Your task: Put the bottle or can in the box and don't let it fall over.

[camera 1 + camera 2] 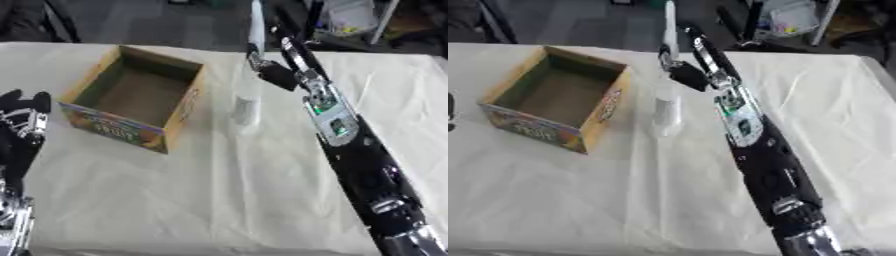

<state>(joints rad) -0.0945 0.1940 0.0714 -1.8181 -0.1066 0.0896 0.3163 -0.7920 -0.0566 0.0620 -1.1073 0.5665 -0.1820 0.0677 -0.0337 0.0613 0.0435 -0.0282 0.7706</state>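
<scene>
A clear plastic bottle (247,108) with a white label stands upright on the white-covered table (219,200), just right of the box. The open cardboard box (131,97) has colourful printed sides and nothing in it. My right arm reaches from the lower right across the table, and my right hand (273,72) is at the bottle's upper end, on its near right side. Whether it touches the bottle is unclear. My left hand (24,116) is held open at the left edge, fingers up, to the left of the box.
The table's far edge runs behind the box and the hand. Beyond it are a dark floor, a white upright pole (256,25) and a cluttered stand (350,17). The cloth lies flat in front of the box and the bottle.
</scene>
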